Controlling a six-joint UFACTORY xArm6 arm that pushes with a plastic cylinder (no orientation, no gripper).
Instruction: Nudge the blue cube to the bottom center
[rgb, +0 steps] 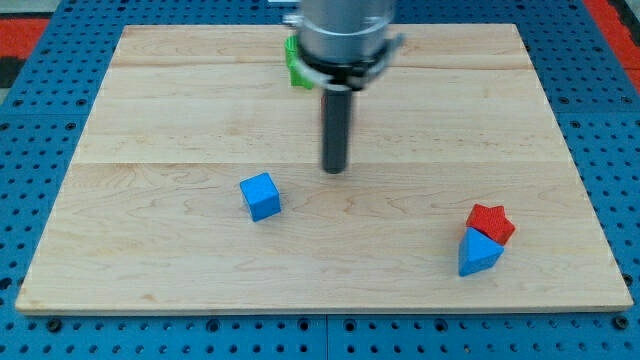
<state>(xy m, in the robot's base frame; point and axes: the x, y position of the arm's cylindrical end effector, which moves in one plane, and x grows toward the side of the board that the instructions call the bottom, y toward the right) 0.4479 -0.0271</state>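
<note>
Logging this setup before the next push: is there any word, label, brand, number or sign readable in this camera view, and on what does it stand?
None: no readable text on the wooden board, blue cube, red star-shaped block, blue triangular block, partly hidden green block, dark rod or my tip.

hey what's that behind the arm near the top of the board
A green block peeks out at the view's left of the arm's grey housing. Most of it is covered, so its shape is unclear. My tip rests up and right of the blue cube.
</note>
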